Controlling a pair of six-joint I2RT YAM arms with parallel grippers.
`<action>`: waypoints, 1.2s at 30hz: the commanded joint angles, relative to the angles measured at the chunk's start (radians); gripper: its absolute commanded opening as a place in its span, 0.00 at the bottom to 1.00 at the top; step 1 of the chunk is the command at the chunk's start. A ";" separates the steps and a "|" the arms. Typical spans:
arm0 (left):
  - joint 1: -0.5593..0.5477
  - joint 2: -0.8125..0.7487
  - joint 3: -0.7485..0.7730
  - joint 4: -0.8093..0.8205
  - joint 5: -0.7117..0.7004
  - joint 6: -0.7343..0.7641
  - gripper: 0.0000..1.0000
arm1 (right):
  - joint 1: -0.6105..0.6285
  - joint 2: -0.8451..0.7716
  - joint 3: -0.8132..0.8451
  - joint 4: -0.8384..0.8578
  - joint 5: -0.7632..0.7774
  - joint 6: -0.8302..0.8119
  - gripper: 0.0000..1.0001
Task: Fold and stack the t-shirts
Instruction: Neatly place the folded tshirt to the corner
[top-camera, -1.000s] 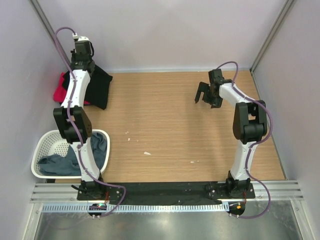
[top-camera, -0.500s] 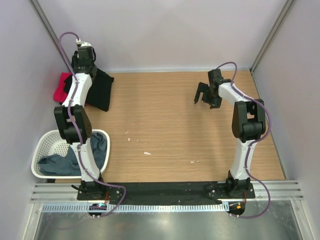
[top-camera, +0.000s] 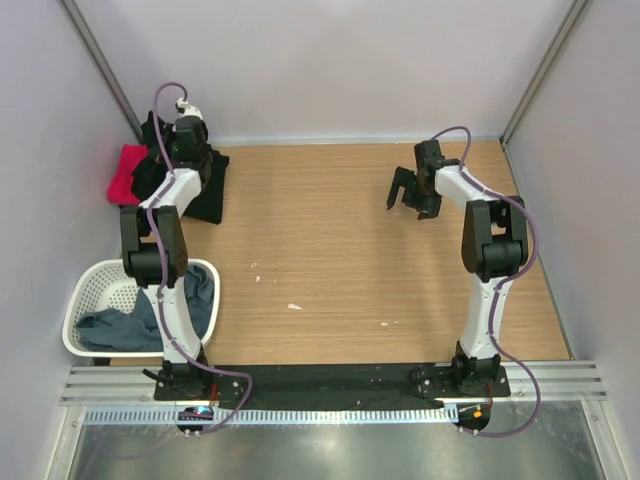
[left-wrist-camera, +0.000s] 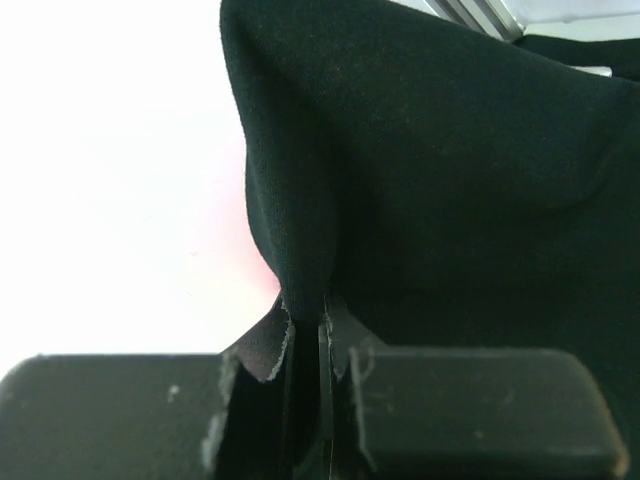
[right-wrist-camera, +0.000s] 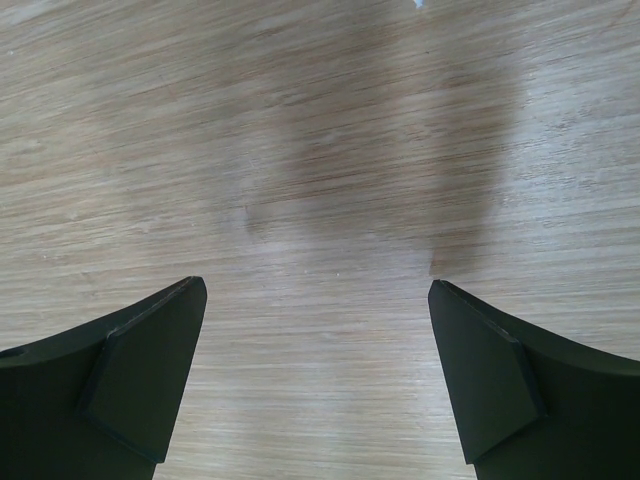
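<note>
Left tool (left-wrist-camera: 322, 350): clamped on black t-shirt (left-wrist-camera: 450, 200) fold, beyond basket (top-camera: 88, 290) | Right tool (right-wrist-camera: 315, 290): jaws wide apart, above worktop (top-camera: 330, 250), right of basket

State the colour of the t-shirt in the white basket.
The t-shirt is slate grey-blue; it shows best in the top external view.

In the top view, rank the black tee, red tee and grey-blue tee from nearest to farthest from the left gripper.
1. Black tee, pinched in the left gripper, far-left corner.
2. Red tee, just left of it.
3. Grey-blue tee, in the near-left basket.
</note>
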 joint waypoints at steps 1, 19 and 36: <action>0.009 -0.040 -0.006 0.185 -0.057 0.084 0.00 | -0.001 0.001 0.046 0.004 -0.016 -0.006 1.00; 0.149 0.171 0.086 0.476 -0.133 0.336 0.00 | -0.017 0.025 0.070 -0.021 -0.033 -0.003 1.00; 0.213 0.289 0.212 0.346 -0.052 0.287 0.00 | -0.012 0.042 0.110 -0.085 -0.014 0.005 0.99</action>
